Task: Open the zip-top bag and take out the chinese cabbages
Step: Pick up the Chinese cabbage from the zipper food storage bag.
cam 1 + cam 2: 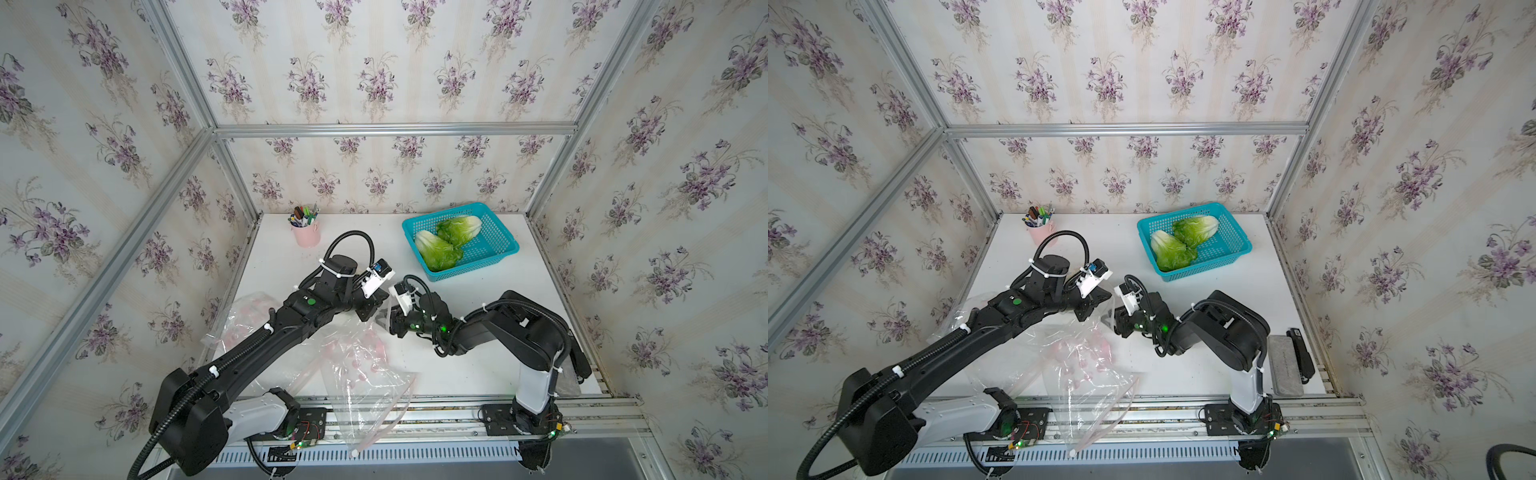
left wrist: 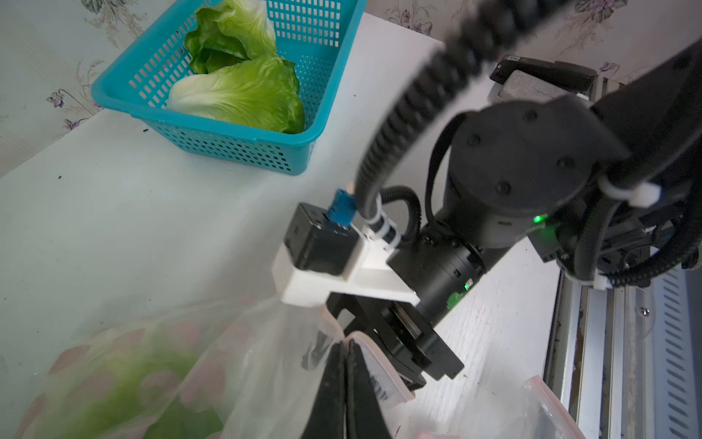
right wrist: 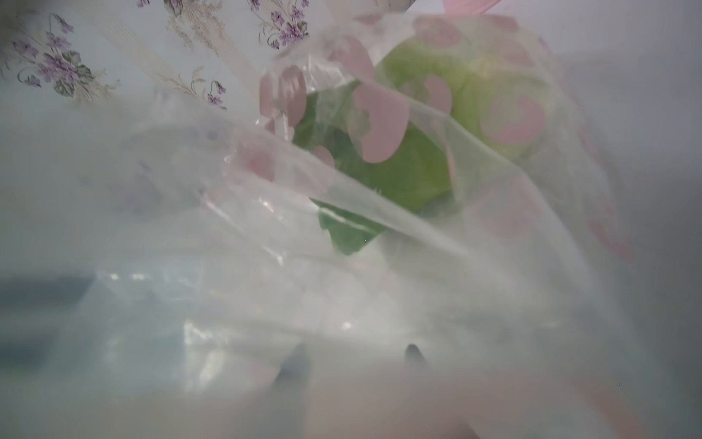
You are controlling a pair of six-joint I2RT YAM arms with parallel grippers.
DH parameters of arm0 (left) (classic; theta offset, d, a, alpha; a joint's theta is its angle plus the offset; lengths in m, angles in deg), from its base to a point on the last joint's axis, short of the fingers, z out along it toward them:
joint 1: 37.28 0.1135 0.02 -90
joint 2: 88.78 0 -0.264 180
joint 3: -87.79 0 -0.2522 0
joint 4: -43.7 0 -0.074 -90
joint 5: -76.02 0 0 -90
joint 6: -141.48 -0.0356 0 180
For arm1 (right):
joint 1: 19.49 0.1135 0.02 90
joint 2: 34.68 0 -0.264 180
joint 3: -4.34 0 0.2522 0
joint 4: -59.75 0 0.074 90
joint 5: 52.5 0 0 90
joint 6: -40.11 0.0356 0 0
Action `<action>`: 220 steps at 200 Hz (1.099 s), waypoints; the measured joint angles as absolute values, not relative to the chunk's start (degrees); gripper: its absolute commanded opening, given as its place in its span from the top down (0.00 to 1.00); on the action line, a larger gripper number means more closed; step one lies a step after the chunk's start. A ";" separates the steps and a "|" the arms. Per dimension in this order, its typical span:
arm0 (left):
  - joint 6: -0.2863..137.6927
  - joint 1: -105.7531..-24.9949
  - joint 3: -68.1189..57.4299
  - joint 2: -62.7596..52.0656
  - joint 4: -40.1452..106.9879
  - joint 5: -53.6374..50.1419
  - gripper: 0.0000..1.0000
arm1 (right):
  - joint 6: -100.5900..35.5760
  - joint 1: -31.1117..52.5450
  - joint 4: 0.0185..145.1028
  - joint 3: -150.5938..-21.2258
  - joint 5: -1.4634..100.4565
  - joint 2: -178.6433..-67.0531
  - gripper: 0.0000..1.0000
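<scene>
The zip-top bag (image 1: pixel 357 361) is clear with pink spots and lies crumpled at the table's front, partly under my left arm. My left gripper (image 2: pixel 347 344) is shut on the bag's pink rim (image 2: pixel 383 365), holding it up. My right gripper (image 3: pixel 357 351) is at the bag's mouth, facing the left one; its fingertips (image 3: pixel 300 355) show apart through the film, nothing solid between them. One of the chinese cabbages (image 3: pixel 418 152) lies deeper in the bag. Two more cabbages (image 1: pixel 459 228) (image 1: pixel 436 251) lie in the teal basket (image 1: pixel 478 262). In both top views the grippers (image 1: pixel 1096 307) (image 1: pixel 1111 320) almost meet.
A pink cup of pens (image 1: pixel 306 232) stands at the back left. A grey case (image 1: pixel 1283 365) and a black stapler (image 1: pixel 1302 353) lie along the right edge. Part of the bag's plastic (image 1: pixel 374 415) hangs over the front rail.
</scene>
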State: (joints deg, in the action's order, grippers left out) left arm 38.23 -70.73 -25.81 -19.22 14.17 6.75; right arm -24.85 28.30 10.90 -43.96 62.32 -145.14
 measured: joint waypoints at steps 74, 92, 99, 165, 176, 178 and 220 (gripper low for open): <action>40.46 -70.68 -25.48 -19.57 17.34 7.54 1.00 | -24.48 29.53 -5.18 -46.85 56.44 -151.94 0.59; 40.70 -70.46 -25.46 -19.54 17.47 7.06 1.00 | -26.21 30.40 -7.76 -45.01 53.51 -151.61 0.57; 40.87 -70.31 -25.37 -19.39 17.45 6.91 1.00 | -26.58 30.60 -9.03 -43.90 52.17 -151.54 0.57; 43.43 -68.08 -23.03 -17.45 17.45 4.11 1.00 | -32.81 33.77 -17.97 -37.19 44.39 -151.76 0.77; 43.58 -67.97 -22.59 -17.42 17.45 4.13 1.00 | -33.58 34.32 -18.01 -37.17 44.33 -152.24 0.80; 43.60 -67.97 -22.53 -17.42 17.45 4.13 1.00 | -33.62 34.40 -18.01 -37.19 44.39 -152.37 0.81; 43.23 -67.93 -22.18 -17.88 17.45 7.61 1.00 | -34.54 34.47 -16.24 -40.01 45.40 -153.68 0.87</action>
